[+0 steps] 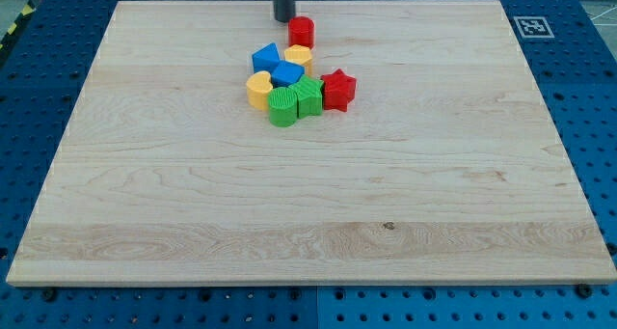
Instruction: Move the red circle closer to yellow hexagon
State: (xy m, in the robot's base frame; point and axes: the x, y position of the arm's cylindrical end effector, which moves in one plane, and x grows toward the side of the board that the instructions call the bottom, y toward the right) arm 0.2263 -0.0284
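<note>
You see a pale wooden board (308,204) with visible grain, lying on a blue perforated table (39,68) whose holes form a regular grid. A black-and-white square marker (531,26) sits on the table beside the board's corner at the view's top right. A strip of yellow-and-black tape (13,30) shows at the view's top left edge.

Count: eight blocks, all clustered near the view's top centre.
- Red: two. A red circle (302,31) and a red star (337,89).
- Yellow: two. A yellow hexagon (298,57) and a yellow heart (259,88).
- Blue: two. One blue block (265,58) at the cluster's left, shape unclear, and a second blue block (287,74) just below the hexagon.
- Green: two pieces touching. A round ribbed green block (282,106) and a green star (308,95) beside it.

That makes eight.

The red circle is a short, upright cylinder with a flat top, plain red. It stands at the top of the cluster, just above the yellow hexagon, touching it or nearly so; you cannot tell which.

The dark rod comes down from the view's top edge. My tip (283,19) rests on the board just to the view's left of the red circle and slightly above it, very close or in contact. There is no gripper on this arm, so nothing is grasped or released.
</note>
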